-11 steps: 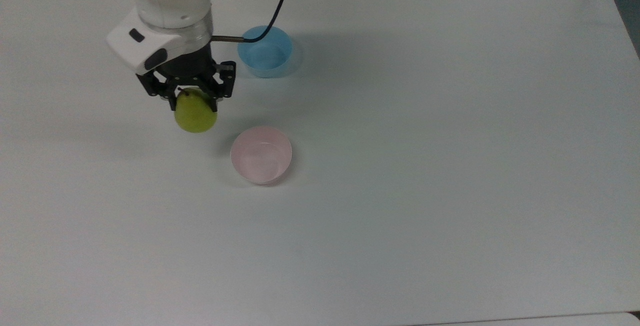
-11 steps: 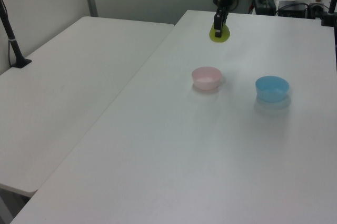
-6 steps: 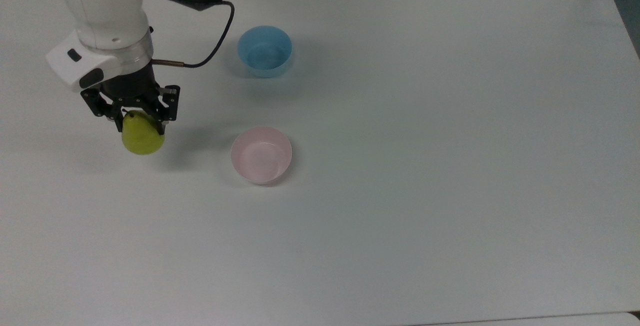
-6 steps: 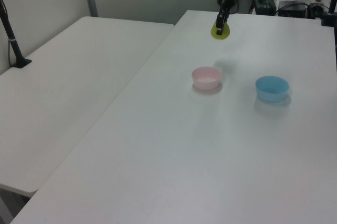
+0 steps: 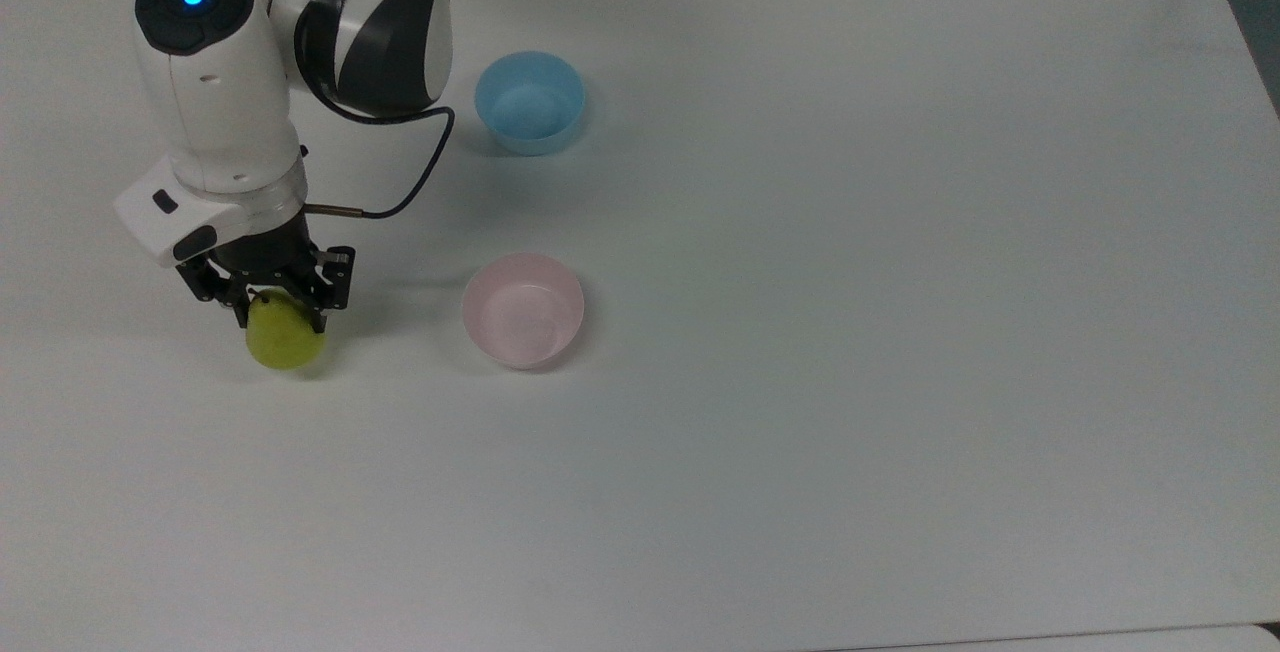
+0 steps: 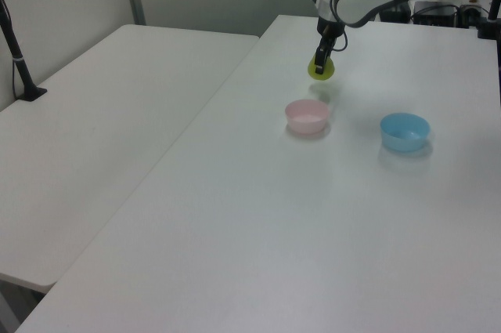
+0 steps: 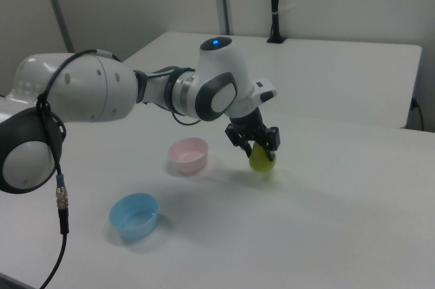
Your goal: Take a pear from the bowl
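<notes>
My gripper (image 5: 276,313) (image 6: 320,59) (image 7: 256,145) is shut on the top of a yellow-green pear (image 5: 284,340) (image 6: 321,71) (image 7: 261,159), which hangs low over or on the white table. The pale pink bowl (image 5: 522,309) (image 6: 307,115) (image 7: 187,155) stands empty to the right of the pear in the top view, about two bowl widths away. In the right view the pear is to the right of the pink bowl.
A light blue bowl (image 5: 529,101) (image 6: 405,130) (image 7: 134,215) stands empty farther back in the top view. The arm's black cable (image 5: 410,182) loops between the bowls and the wrist. A second white table (image 6: 94,121) adjoins on the left view's left.
The gripper has carried the pear to the top view's left and then toward the front, and lowered it closer to the tabletop. Both bowls stayed put.
</notes>
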You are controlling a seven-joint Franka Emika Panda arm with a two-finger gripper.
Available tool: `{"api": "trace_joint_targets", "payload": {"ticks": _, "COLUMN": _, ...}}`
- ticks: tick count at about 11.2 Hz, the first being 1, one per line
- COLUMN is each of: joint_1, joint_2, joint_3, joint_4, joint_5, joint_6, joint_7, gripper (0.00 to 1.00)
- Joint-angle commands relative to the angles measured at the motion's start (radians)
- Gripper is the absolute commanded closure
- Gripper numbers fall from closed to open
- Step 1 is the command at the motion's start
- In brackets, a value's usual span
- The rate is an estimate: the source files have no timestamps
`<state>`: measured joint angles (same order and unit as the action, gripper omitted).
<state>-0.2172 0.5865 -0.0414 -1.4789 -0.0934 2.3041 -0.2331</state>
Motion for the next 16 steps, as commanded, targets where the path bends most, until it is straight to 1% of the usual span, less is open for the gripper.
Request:
{"api": "trace_joint_targets", "payload": {"ticks": 1, "joint_1": -0.005, "joint_2": 0.032, "joint_3": -0.002, "joint_4": 0.002, "joint_5": -0.011, "joint_6": 0.052, "joint_7": -0.012, "gripper": 0.50}}
{"api": "trace_joint_targets", "payload": {"ticks": 2, "joint_1": -0.013, "joint_2": 0.032, "joint_3": -0.002, "joint_4": 0.002, "joint_5": -0.012, "joint_6": 0.052, "joint_7": -0.014, "gripper": 0.46}}
{"api": "trace_joint_targets", "payload": {"ticks": 3, "joint_1": -0.013, "joint_2": 0.030, "joint_3": -0.002, "joint_4": 0.002, "joint_5": -0.012, "joint_6": 0.052, "joint_7": -0.012, "gripper": 0.35}}
{"api": "trace_joint_targets", "payload": {"ticks": 4, "joint_1": -0.013, "joint_2": 0.029, "joint_3": -0.002, "joint_4": 0.002, "joint_5": -0.011, "joint_6": 0.051, "joint_7": -0.011, "gripper": 0.21}}
{"api": "trace_joint_targets", "payload": {"ticks": 5, "joint_1": -0.011, "joint_2": 0.019, "joint_3": -0.002, "joint_4": 0.000, "joint_5": -0.009, "joint_6": 0.041, "joint_7": -0.009, "gripper": 0.01}}
{"api": "trace_joint_targets", "payload": {"ticks": 7, "joint_1": -0.005, "joint_2": -0.036, "joint_3": 0.000, "joint_4": -0.014, "joint_5": -0.008, "joint_6": 0.012, "joint_7": -0.008, "gripper": 0.00}}
{"api": "trace_joint_targets", "payload": {"ticks": 8, "joint_1": 0.002, "joint_2": -0.072, "joint_3": 0.006, "joint_4": -0.017, "joint_5": -0.008, "joint_6": -0.044, "joint_7": 0.000, "gripper": 0.00}}
{"api": "trace_joint_targets", "payload": {"ticks": 9, "joint_1": 0.025, "joint_2": -0.109, "joint_3": 0.009, "joint_4": -0.017, "joint_5": -0.008, "joint_6": -0.107, "joint_7": 0.023, "gripper": 0.00}}
{"api": "trace_joint_targets", "payload": {"ticks": 14, "joint_1": 0.185, "joint_2": -0.298, "joint_3": 0.012, "joint_4": -0.020, "joint_5": -0.009, "joint_6": -0.441, "joint_7": 0.187, "gripper": 0.00}}
{"api": "trace_joint_targets", "payload": {"ticks": 15, "joint_1": 0.205, "joint_2": -0.336, "joint_3": 0.012, "joint_4": -0.035, "joint_5": -0.009, "joint_6": -0.486, "joint_7": 0.227, "gripper": 0.00}}
{"api": "trace_joint_targets", "payload": {"ticks": 16, "joint_1": 0.243, "joint_2": -0.388, "joint_3": 0.012, "joint_4": -0.073, "joint_5": -0.009, "joint_6": -0.508, "joint_7": 0.269, "gripper": 0.00}}
